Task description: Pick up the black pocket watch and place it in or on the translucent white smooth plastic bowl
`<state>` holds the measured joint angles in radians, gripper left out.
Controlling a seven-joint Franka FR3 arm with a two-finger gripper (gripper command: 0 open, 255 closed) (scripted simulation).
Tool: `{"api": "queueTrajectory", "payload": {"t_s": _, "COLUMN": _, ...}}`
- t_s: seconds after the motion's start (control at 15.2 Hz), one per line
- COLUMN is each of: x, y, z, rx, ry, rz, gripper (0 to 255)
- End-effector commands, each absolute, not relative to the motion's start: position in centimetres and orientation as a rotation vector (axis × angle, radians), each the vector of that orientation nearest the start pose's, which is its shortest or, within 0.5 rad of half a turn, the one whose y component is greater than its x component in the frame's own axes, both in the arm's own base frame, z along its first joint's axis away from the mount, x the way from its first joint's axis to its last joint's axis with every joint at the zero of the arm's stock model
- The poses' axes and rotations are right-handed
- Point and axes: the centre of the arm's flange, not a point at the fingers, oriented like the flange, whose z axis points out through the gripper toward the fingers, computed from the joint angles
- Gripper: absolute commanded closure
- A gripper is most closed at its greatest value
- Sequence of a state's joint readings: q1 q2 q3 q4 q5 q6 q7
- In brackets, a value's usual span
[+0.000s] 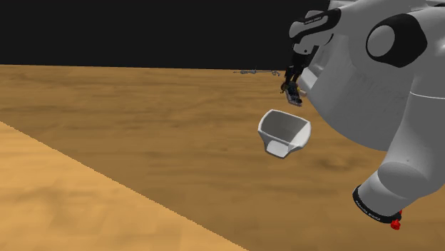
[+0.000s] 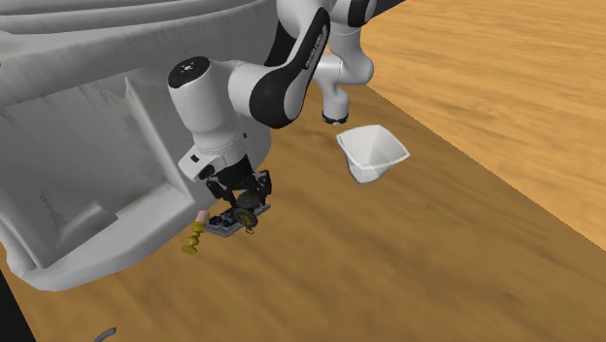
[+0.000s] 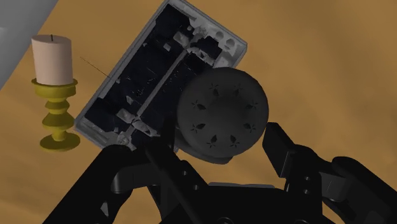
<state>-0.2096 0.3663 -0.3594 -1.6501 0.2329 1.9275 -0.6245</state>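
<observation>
The black pocket watch (image 3: 221, 114) is round with a pierced lid. It sits between my gripper's (image 3: 219, 133) two black fingers, which press against its two sides. Behind it lies a flat grey-framed dark box (image 3: 153, 76). In the second exterior view my gripper (image 2: 248, 204) hangs low over the wooden table with the watch (image 2: 251, 216) at its tips, next to the box (image 2: 223, 227). The white bowl (image 2: 371, 151) stands apart, toward that view's upper right. In the shoulder view the bowl (image 1: 284, 132) is nearer than my gripper (image 1: 292, 89).
A candle on a brass holder (image 3: 54, 89) stands close beside the box, also seen as the candle (image 2: 194, 235). A large grey-white body (image 2: 78, 146) looms behind the arm. A small grey object (image 1: 257, 72) lies at the table's far edge. Lighter floor (image 1: 57, 207) borders the table.
</observation>
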Motion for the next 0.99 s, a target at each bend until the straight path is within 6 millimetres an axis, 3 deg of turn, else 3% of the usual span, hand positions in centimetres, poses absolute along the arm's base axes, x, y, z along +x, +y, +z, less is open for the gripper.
{"api": "queueTrajectory", "payload": {"t_s": 0.0, "x": 56.9, "y": -31.6, "z": 41.8, "rx": -3.034, "ry": 0.023, "rz": 0.002, "gripper": 255}}
{"api": "queueTrajectory", "payload": {"t_s": 0.92, "x": 56.9, "y": -31.6, "z": 49.2, "rx": -3.034, "ry": 0.023, "rz": 0.002, "gripper": 255}}
